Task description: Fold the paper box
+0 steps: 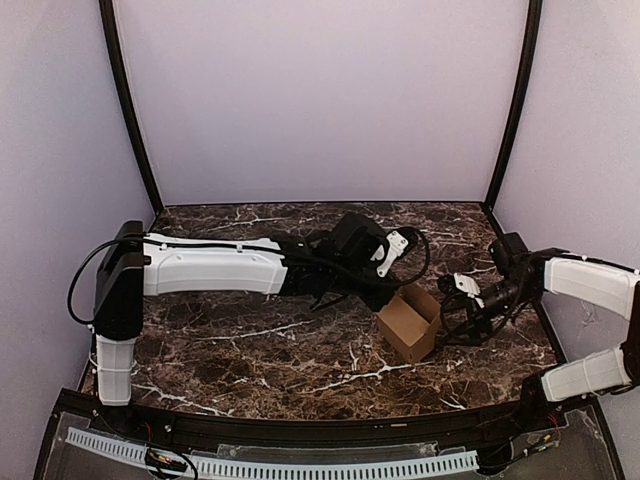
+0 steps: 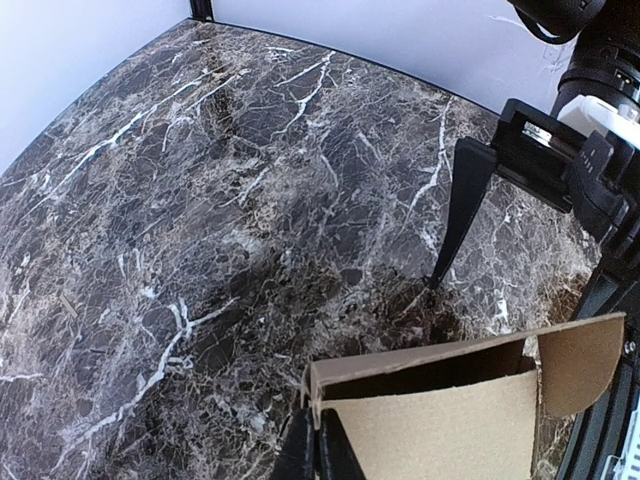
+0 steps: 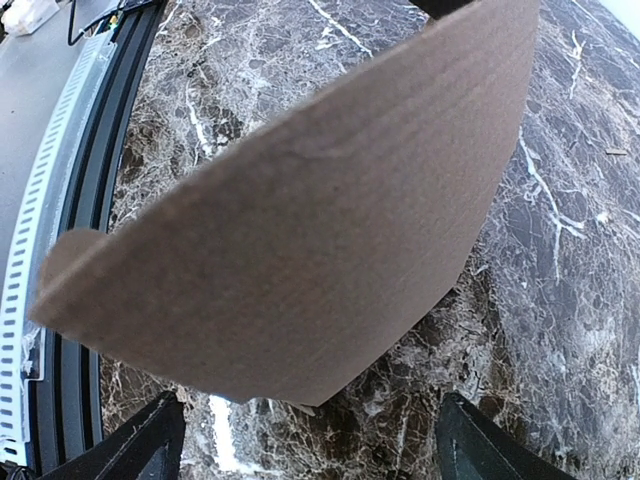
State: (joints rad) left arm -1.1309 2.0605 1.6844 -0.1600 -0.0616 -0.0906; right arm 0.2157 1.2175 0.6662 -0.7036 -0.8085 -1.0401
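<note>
The paper box stands near the right of the marble table as a small brown open-topped cube. My left gripper reaches across from the left and is shut on the upper edge of one box wall; in the left wrist view its fingertips pinch the wall at a corner of the paper box, and a rounded flap sticks out to the right. My right gripper stands open just right of the box. In the right wrist view a box wall covers the middle of the frame, above the two spread fingers.
Dark marble table with white walls behind and at the sides. A black rail and a white toothed strip run along the near edge. In the left wrist view, a black finger of the right gripper points down at the tabletop beyond the box.
</note>
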